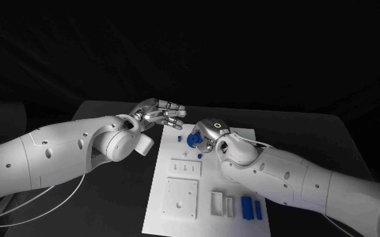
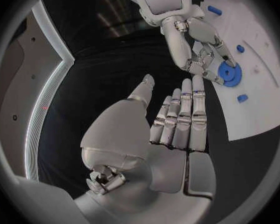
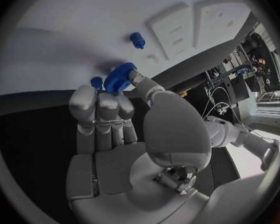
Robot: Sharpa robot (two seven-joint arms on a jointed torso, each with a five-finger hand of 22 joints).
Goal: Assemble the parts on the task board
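The white task board [image 1: 182,193] lies in the middle of the table. My right hand [image 1: 209,134] hovers over its far end and pinches a blue gear [image 1: 193,141] between thumb and fingers. The gear [image 3: 119,77] sits low over the board; I cannot tell if it touches. A small blue peg [image 3: 137,40] stands close by on the board, and another small blue piece [image 1: 179,137] lies beside the gear. My left hand [image 1: 162,112] hangs off the board's far left corner, holding nothing. Its fingers [image 2: 180,117] lie side by side with the thumb apart. The right hand [image 2: 196,40] and the gear [image 2: 229,74] are beyond them.
White raised blocks [image 1: 184,167] and a larger square plate [image 1: 180,196] sit on the board's middle. Two white open boxes and blue bars [image 1: 247,207] lie at its near right. The black table [image 1: 308,133] extends on both sides.
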